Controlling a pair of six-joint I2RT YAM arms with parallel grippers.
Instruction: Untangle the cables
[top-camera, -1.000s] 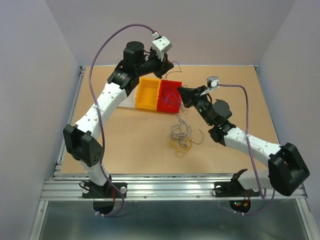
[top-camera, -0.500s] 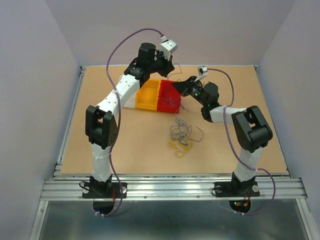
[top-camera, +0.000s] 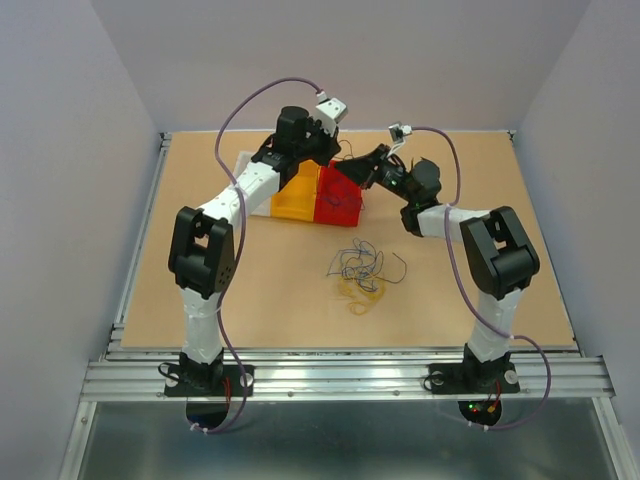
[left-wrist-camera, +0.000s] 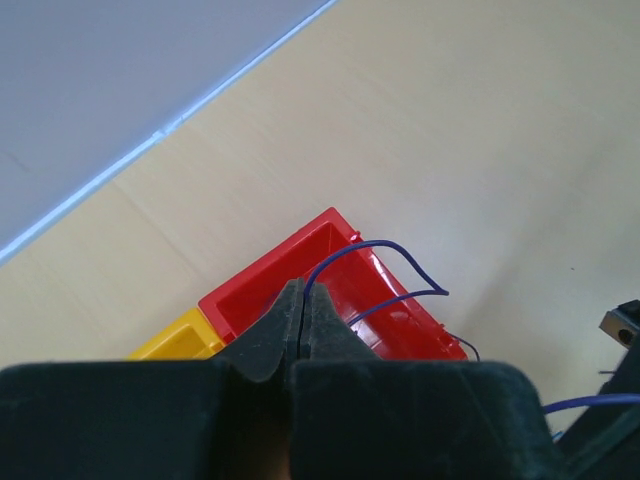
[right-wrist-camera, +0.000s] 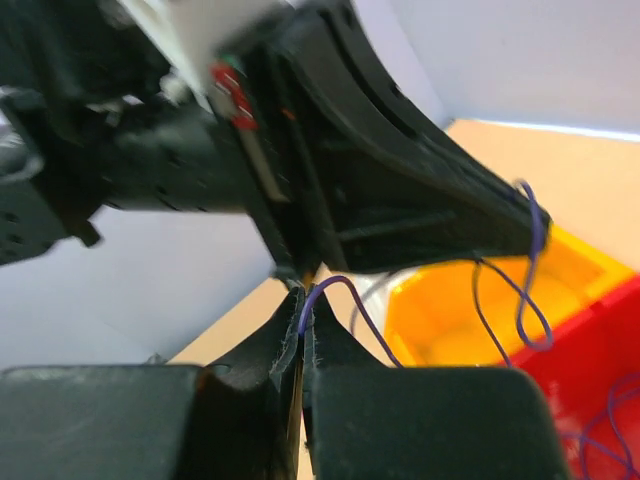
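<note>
Clamping blue-purple cable strands (left-wrist-camera: 375, 243), left end effector (left-wrist-camera: 303, 295) faces right end effector (right-wrist-camera: 303, 300).

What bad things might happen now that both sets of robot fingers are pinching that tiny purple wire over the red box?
1. The left fingers and right fingers are both shut on hair-thin purple wire. A hard pull might snap it or let it slip out.
2. Loops hang over the red box; they could catch its rim and drag it.
3. The fingers sit very close together, so they might bump.
</note>
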